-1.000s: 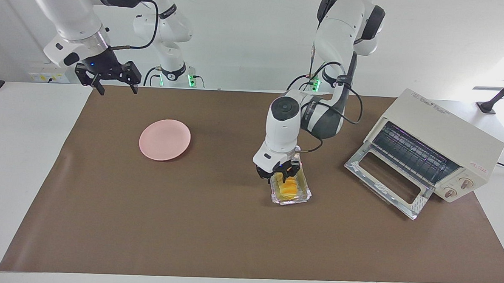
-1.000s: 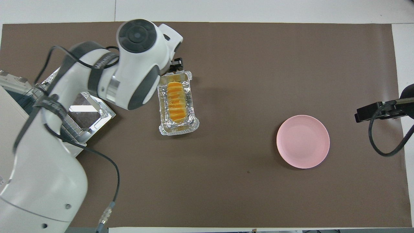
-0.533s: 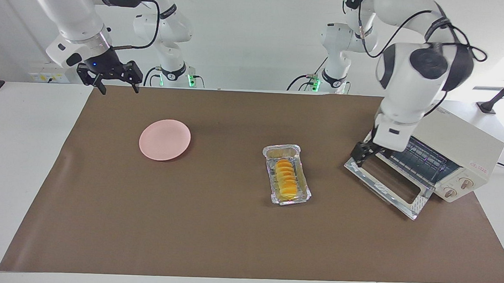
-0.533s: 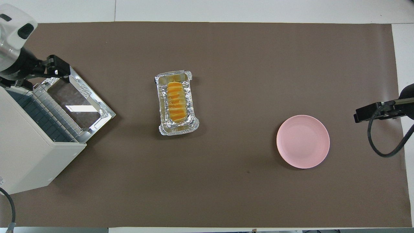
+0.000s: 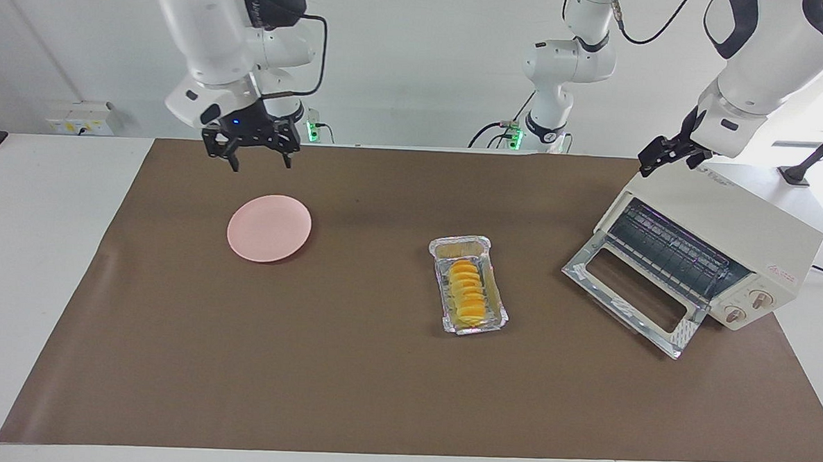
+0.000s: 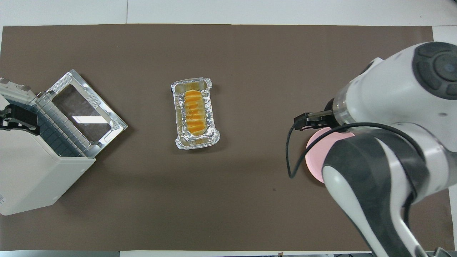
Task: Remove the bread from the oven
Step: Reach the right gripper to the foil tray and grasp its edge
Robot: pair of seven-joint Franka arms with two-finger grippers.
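Observation:
The bread (image 5: 468, 296) lies in a crinkled foil tray (image 5: 459, 245) on the brown mat, between the pink plate and the oven; the overhead view shows the bread (image 6: 194, 112) in the tray (image 6: 191, 84) too. The cream oven (image 5: 731, 224) stands at the left arm's end of the table with its drop door (image 5: 631, 296) open and its rack bare. My left gripper (image 5: 661, 157) is open and empty, raised over the oven's top (image 6: 32, 178). My right gripper (image 5: 256, 156) is open and empty, up over the mat by the pink plate.
The pink plate (image 5: 269, 228) lies empty on the mat toward the right arm's end. In the overhead view the right arm covers most of the plate (image 6: 316, 142). The brown mat (image 5: 308, 365) covers the table's middle.
My left gripper let go of the foil tray, passed the oven door and rose over the oven's top. My right gripper moved from the table's end to over the mat by the plate.

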